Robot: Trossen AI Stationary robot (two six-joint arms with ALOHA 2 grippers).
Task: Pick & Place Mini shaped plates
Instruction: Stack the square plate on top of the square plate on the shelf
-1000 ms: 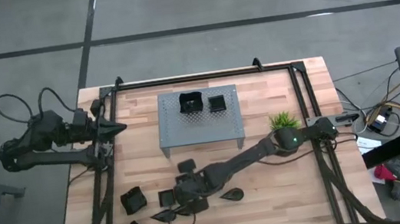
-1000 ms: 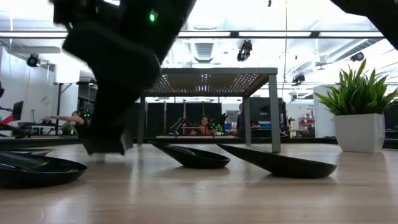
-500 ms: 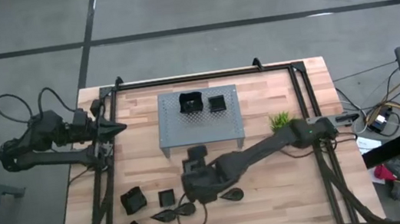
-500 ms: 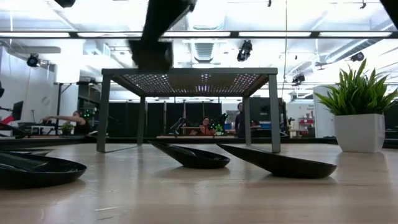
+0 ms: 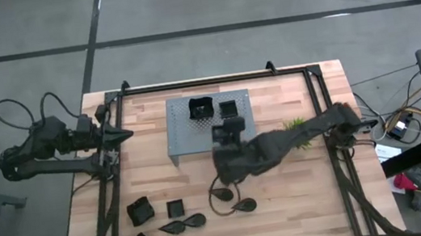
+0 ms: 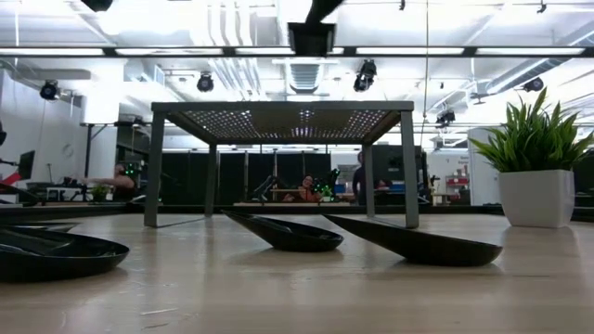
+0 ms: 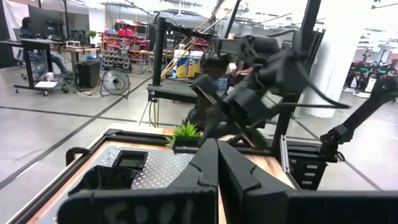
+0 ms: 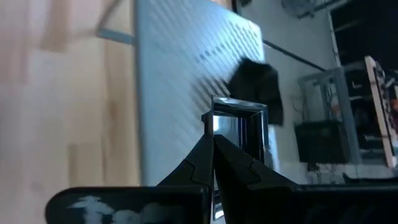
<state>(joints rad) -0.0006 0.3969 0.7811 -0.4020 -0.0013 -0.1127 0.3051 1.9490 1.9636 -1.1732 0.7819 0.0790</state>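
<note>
The right tool [image 5: 225, 135] has swung away from the cluster of plates near the table's front-left, lifting a small square plate [image 5: 226, 131] it seems to pinch by the rim, and now hovers over the grey rack [image 5: 186, 146].

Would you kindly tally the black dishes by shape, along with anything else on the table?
square black dishes: 6
teardrop black dishes: 4
green plant: 1
grey perforated rack: 1
Total: 12
</note>
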